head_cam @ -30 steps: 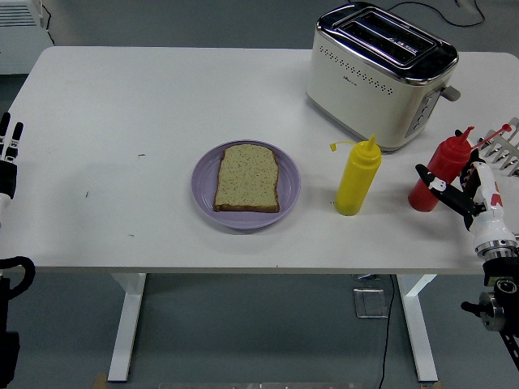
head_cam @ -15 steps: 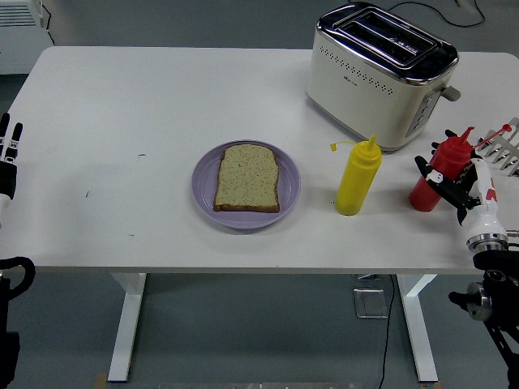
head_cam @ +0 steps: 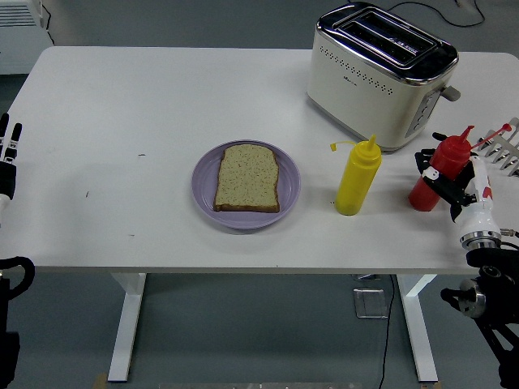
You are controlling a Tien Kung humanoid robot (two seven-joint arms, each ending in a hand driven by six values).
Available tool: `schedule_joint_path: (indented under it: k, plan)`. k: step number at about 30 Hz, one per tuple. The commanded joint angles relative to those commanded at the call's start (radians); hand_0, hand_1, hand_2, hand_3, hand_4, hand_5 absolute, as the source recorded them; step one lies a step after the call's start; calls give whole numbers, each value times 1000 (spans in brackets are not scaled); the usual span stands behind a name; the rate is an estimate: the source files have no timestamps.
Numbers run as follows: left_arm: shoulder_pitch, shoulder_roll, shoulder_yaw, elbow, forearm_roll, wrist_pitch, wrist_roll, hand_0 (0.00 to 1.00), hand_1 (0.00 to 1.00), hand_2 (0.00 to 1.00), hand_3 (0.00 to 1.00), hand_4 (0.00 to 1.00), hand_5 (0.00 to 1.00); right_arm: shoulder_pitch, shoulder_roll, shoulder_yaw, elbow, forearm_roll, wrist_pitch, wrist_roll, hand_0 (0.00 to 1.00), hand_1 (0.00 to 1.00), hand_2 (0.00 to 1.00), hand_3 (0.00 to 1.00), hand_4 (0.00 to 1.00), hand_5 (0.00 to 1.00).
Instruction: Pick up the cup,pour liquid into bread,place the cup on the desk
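A slice of bread (head_cam: pixel 247 177) lies on a purple plate (head_cam: pixel 203 185) at the table's middle. To its right stands a yellow squeeze bottle (head_cam: pixel 358 178), and further right a red squeeze bottle (head_cam: pixel 425 193); no cup is in sight. My right hand (head_cam: pixel 448 180) comes in from the lower right and sits against the red bottle's right side. Its black fingers (head_cam: pixel 425 160) are clasped around the bottle, and the bottle stands upright on the table. My left hand (head_cam: pixel 6 158) rests at the left edge with its fingers straight.
A cream and chrome toaster (head_cam: pixel 377 73) stands at the back right, just behind the two bottles. A white rack (head_cam: pixel 504 147) pokes in at the right edge beside the red bottle. The white table (head_cam: pixel 122 105) stretches left of the plate.
My right hand has closed its fingers around the red bottle. The bottle, plate and left hand have not moved.
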Motion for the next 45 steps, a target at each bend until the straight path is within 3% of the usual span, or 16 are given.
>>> schedule_joint_path:
  k: [1,2,7,8,13,14,22,29,31,37,42,45]
  plan:
    - [0,0,-1,0,0,0,0,785,736,739,694,511,998,1,1,-1,0,11,-2,6,376,434,459,626,703,80]
    - [1,-1,-1,0,0,0,0,787,736,738,694,513,998,2,1,-1,0,15,-3,8,270,354,430,552,690,79]
    - [0,-1,0,0,0,0,0,787,736,738,694,513,998,5,2,0,2,64,-18,37,270,354,430,552,690,79]
    - [0,-1,0,0,0,0,0,785,736,738,694,511,998,5,2,0,2,66,-19,38,211,330,414,505,627,59]
    - [2,0,3,0,0,0,0,785,736,738,694,511,998,2,2,9,12,102,-36,54,211,330,414,505,627,59]
    - [2,0,4,0,0,0,0,786,737,738,694,512,998,1,1,10,15,107,-40,55,196,296,389,495,529,24]
    - [5,-1,7,-1,0,0,0,787,736,737,694,512,998,-13,-9,36,62,102,-82,48,175,275,376,486,492,25]
    - [7,-1,5,-1,1,0,-1,786,736,737,694,512,998,14,-60,75,154,-145,-157,-59,181,273,375,486,473,26]
    - [7,-1,5,-1,1,0,0,786,736,737,694,512,998,60,-99,79,201,-236,-183,-135,181,273,375,486,473,26]
    - [9,-1,3,-2,1,0,-1,786,736,737,694,512,998,166,-158,73,261,-483,-182,-276,187,274,374,483,440,27]
    - [10,-2,-6,-2,0,0,-1,786,736,737,695,512,998,298,-213,20,283,-698,-107,-428,175,272,371,480,418,45]
    - [7,-2,-9,-2,0,0,-1,786,736,737,695,513,998,392,-240,-37,279,-828,-12,-507,172,271,370,477,396,62]
